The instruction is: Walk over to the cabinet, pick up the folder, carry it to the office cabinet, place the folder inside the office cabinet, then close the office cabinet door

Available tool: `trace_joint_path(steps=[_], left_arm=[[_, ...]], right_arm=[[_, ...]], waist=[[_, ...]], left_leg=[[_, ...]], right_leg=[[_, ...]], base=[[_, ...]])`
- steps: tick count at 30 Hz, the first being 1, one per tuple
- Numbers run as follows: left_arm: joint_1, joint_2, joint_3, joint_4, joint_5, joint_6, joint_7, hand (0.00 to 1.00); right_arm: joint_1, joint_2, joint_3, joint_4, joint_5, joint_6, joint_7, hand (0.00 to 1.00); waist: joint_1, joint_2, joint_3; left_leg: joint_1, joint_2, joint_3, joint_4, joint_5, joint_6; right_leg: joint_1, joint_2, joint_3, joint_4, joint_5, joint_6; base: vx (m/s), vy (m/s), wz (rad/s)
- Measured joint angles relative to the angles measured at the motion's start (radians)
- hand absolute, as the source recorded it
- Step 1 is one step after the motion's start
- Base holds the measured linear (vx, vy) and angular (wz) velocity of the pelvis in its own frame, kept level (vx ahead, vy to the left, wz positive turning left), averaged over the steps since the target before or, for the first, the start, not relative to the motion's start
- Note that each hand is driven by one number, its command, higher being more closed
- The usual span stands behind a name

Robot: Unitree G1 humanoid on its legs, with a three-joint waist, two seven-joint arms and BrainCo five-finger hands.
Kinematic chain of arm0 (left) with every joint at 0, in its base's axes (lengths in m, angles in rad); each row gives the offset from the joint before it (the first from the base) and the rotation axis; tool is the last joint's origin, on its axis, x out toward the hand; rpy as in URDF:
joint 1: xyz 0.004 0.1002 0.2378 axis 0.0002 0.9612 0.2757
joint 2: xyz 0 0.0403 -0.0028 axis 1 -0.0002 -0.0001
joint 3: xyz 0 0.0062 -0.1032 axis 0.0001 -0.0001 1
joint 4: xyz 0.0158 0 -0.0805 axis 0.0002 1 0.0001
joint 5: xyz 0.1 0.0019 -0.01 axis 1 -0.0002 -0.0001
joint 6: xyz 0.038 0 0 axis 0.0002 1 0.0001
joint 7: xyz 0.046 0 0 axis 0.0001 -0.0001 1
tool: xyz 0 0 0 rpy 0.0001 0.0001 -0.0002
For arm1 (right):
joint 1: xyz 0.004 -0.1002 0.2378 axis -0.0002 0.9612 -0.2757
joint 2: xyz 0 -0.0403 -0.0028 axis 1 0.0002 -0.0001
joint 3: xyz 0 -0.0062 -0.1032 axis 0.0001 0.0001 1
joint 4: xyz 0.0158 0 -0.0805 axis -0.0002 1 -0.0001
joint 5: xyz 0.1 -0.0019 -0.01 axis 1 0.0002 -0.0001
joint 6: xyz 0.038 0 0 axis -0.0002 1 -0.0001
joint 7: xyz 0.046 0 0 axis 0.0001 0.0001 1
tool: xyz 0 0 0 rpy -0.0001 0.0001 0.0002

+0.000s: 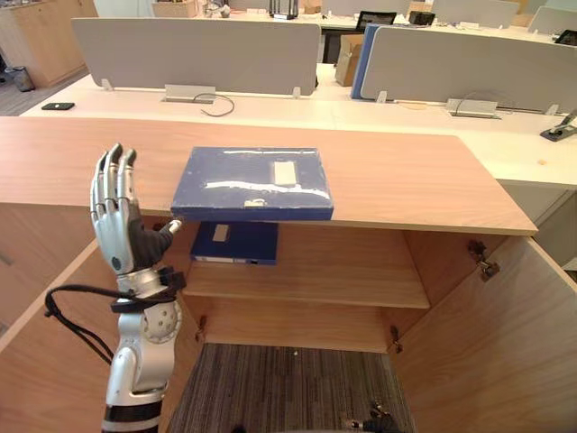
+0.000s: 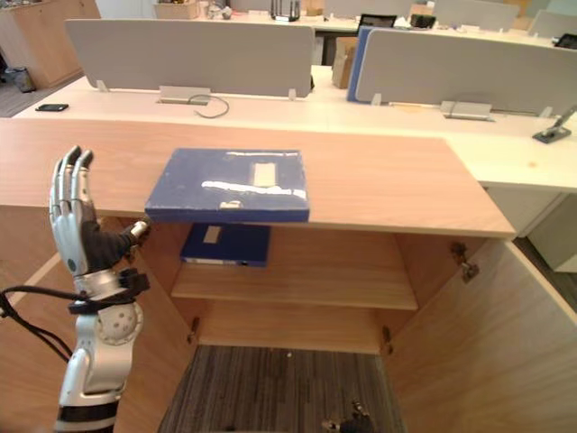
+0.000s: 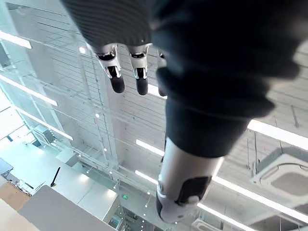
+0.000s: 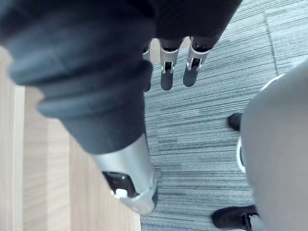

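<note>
My L hand (image 1: 114, 225) is up, fingers straight and spread, holding nothing. It's in front of the cabinet (image 1: 406, 180), towards its left side, near the blue folder (image 1: 252, 183) but apart from it. My R hand (image 4: 166, 72) hangs relaxed, fingers loose, empty, over grey carpet (image 4: 216, 96) by the cabinet. The folder lies flat on the cabinet top at the front edge, approx. mid-width. A 2nd folder (image 1: 234, 242) sits on the shelf (image 1: 343, 271) inside the cabinet, right below the 1st. Cabinet doors (image 1: 505, 343) stand open. White desks (image 1: 270, 113) w/ grey dividers (image 1: 194, 54) are behind the cabinet.
</note>
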Motion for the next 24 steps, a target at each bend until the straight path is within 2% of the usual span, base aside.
trace_joint_path(steps=[9, 16, 24], left_arm=[[-0.066, 0.116, -0.020, 0.141, 0.072, 0.003, -0.049, 0.00], [-0.097, 0.157, -0.028, 0.235, 0.084, 0.010, -0.068, 0.00], [-0.174, 0.187, -0.110, 0.354, 0.086, 0.006, -0.106, 0.00]], right_arm=[[-0.002, -0.005, -0.002, 0.011, -0.025, -0.004, 0.019, 0.00], [-0.003, -0.009, -0.039, 0.009, -0.034, -0.004, 0.019, 0.00], [-0.004, -0.013, -0.079, -0.010, -0.034, -0.003, 0.018, 0.00]], waist=[[-0.012, 0.020, -0.019], [-0.020, 0.026, -0.019], [-0.031, 0.026, -0.019]], left_leg=[[0.015, 0.002, 0.013, -0.002, 0.000, -0.001], [0.015, 0.007, 0.013, -0.007, 0.001, -0.003], [0.016, 0.008, 0.013, -0.005, -0.002, -0.008]], right_leg=[[0.004, 0.004, 0.016, -0.003, 0.003, -0.005], [0.007, 0.012, 0.016, -0.021, 0.005, -0.009], [0.019, 0.019, 0.015, -0.041, 0.009, -0.014]], base=[[-0.03, 0.005, -0.06], [-0.02, 0.002, 0.00], [0.00, 0.000, 0.00]])
